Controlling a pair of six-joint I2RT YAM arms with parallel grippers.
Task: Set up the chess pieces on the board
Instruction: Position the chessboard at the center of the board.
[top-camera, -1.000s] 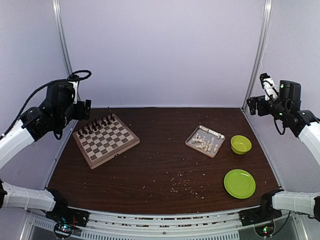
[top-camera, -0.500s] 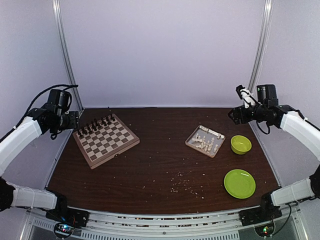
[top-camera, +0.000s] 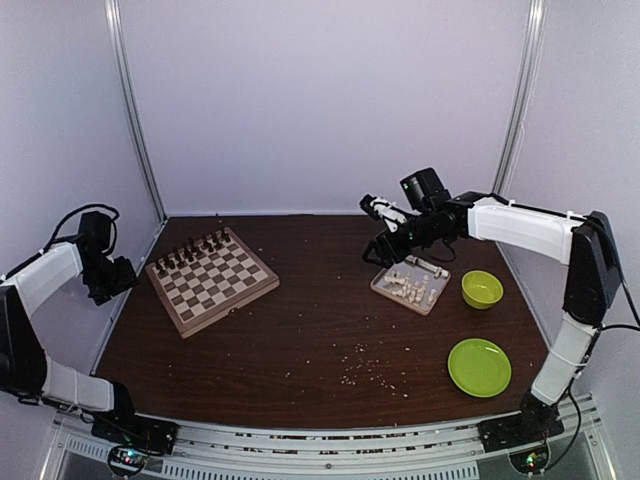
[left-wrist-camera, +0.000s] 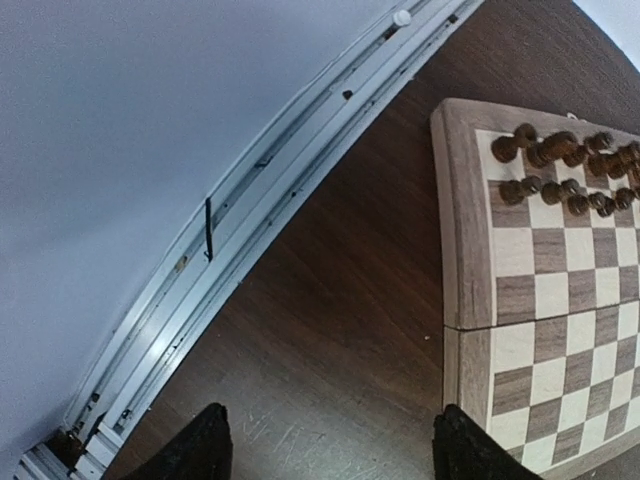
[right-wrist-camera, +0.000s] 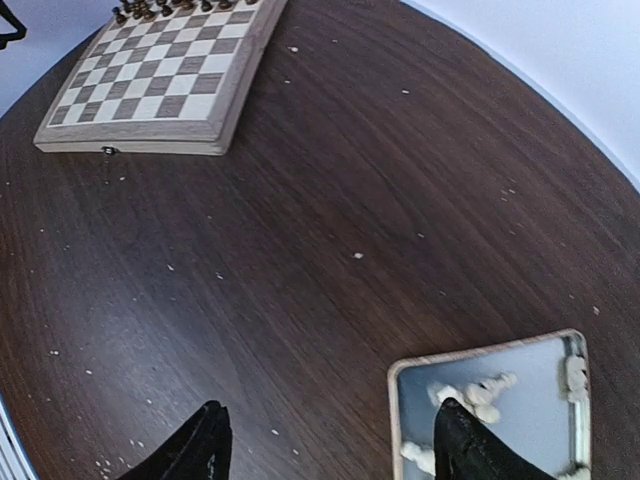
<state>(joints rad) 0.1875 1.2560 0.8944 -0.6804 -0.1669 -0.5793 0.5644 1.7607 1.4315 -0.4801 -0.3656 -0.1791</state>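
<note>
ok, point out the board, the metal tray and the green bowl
board (top-camera: 212, 281), top external view, middle of the checkered squares.
metal tray (right-wrist-camera: 530, 420), right wrist view, bare shiny floor.
green bowl (top-camera: 482, 290), top external view, inside of the bowl.

One board (top-camera: 225, 285), tray (top-camera: 385, 270), bowl (top-camera: 482, 289), plate (top-camera: 479, 367)

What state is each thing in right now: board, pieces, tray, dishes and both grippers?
board, lying flat, near rows bare
dark pieces, in two rows at the board's far edge
light pieces, jumbled in the tray, none on the board
green bowl, empty
green plate, empty
left gripper, open, empty
right gripper, open, empty
</note>
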